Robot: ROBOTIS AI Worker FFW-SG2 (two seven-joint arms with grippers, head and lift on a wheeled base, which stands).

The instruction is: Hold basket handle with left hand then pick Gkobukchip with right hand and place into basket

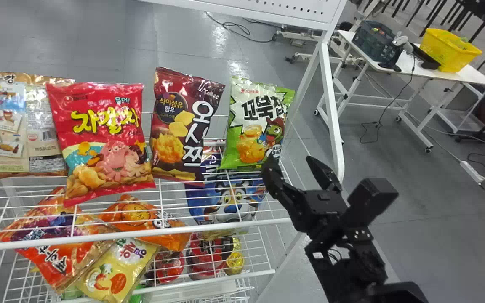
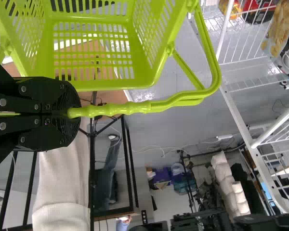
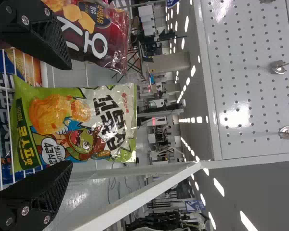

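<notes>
We grip the basket handle [image 2: 111,109] with our left end effector [image 2: 71,113]; pick time: our right end effector [image 1: 289,159], open, faces the Gkobukchip [image 1: 251,126] at the shelf [image 1: 141,233]'s right end. Next, we ease in, squeeze!

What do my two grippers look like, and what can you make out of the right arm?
The left gripper is black, with silver screws and ridged, rounded finger ends. The right gripper is black too: two tapering fingers with textured inner faces and silver screws. The right arm is black, with boxy housings, thin dark cables and a small pale label.
</notes>
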